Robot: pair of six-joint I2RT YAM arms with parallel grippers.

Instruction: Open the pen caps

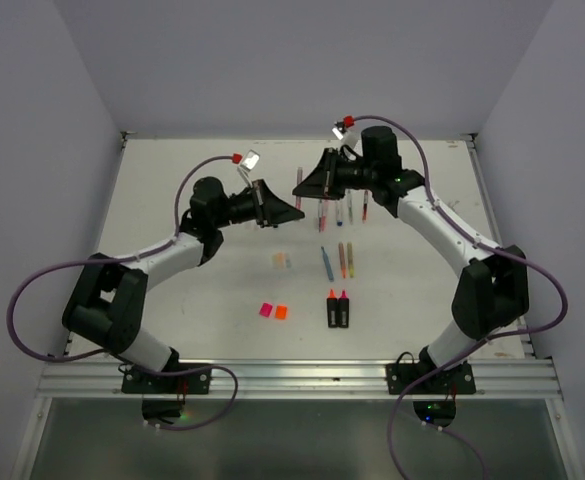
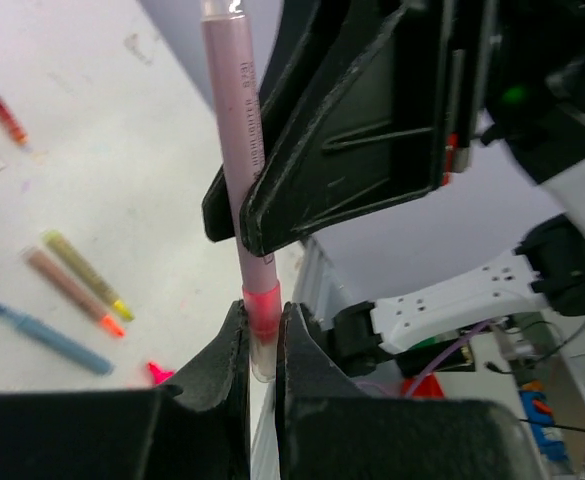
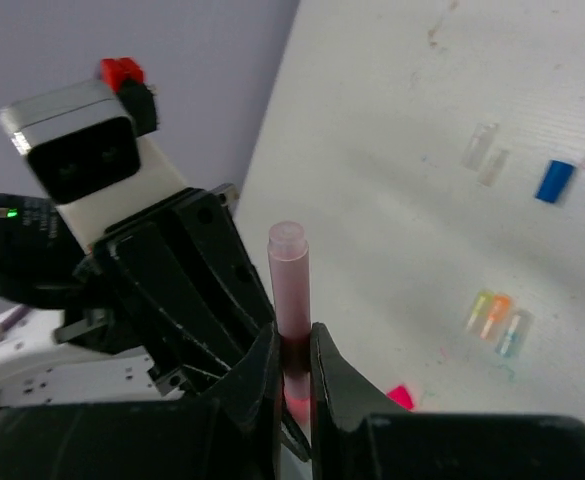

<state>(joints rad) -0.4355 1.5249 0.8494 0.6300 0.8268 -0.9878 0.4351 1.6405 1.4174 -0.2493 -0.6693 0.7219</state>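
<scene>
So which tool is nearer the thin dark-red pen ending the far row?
Right. The right tool hovers just left of the thin dark-red pen; the left tool's body sits farther left.

A robotics lab test cell, judging by the bare white counter point(image 1: 172, 210) boxed in by plain pale walls point(image 1: 32, 150), the left arm point(image 1: 167, 255) and right arm point(image 1: 442, 228) bolted to an aluminium rail point(image 1: 292, 378) at its near edge, trailing purple cables point(image 1: 14, 300), and pens point(image 1: 343, 258) and pen caps point(image 1: 265, 310) laid out in tidy groups.

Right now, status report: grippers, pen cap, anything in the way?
Left gripper shut on the cap of the pink pen. Right gripper shut on the barrel. Cap not off yet. Nothing blocking.
</scene>
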